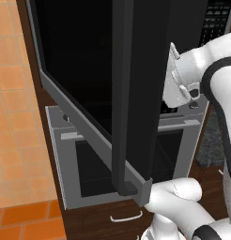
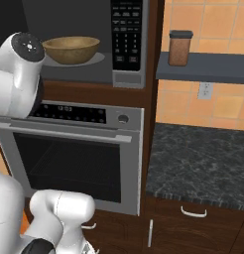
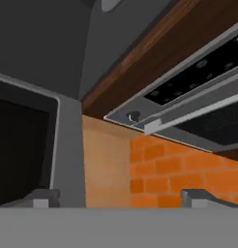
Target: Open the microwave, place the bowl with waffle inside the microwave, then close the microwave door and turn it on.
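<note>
Wooden bowl (image 2: 70, 48) sits inside the microwave (image 2: 94, 54) w/ door (image 1: 96, 93) swung open. We judge door stiff, hinged; push its bar handle (image 1: 121, 117). Pincer (image 3: 121, 199) fingers wide apart, empty.

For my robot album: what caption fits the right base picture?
A wooden bowl sits inside the open microwave, above the oven.

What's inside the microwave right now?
The tan wooden bowl sits on the plate inside the open microwave. Its rim hides what's in it, so no waffle shows.
</note>
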Controlling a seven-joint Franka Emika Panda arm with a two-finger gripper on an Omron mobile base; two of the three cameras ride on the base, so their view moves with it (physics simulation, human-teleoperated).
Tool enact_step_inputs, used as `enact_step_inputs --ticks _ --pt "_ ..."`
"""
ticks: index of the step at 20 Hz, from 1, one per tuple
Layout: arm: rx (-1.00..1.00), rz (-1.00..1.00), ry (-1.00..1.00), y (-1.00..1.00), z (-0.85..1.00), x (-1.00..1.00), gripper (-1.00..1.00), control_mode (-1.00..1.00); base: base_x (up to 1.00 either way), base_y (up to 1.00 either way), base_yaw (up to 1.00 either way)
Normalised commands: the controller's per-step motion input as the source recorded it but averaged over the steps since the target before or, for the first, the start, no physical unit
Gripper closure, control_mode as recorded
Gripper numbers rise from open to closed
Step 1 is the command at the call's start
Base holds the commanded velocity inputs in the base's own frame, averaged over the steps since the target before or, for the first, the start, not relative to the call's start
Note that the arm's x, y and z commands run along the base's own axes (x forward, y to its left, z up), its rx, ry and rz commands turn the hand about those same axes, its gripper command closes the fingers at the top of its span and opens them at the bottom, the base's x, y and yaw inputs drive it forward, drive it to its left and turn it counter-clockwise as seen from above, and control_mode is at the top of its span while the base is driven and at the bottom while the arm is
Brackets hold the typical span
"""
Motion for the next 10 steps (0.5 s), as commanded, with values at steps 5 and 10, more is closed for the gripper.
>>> enact_step_inputs --ticks 5,10 --pt "-0.48 0.55 -0.47 0.00 0.00 -0.76 -1.00 -1.00 0.00 0.00 0.00" --pt "-0.34 0.53 -0.41 0.02 0.05 -0.91 -1.00 -1.00 0.00 0.00 0.00"
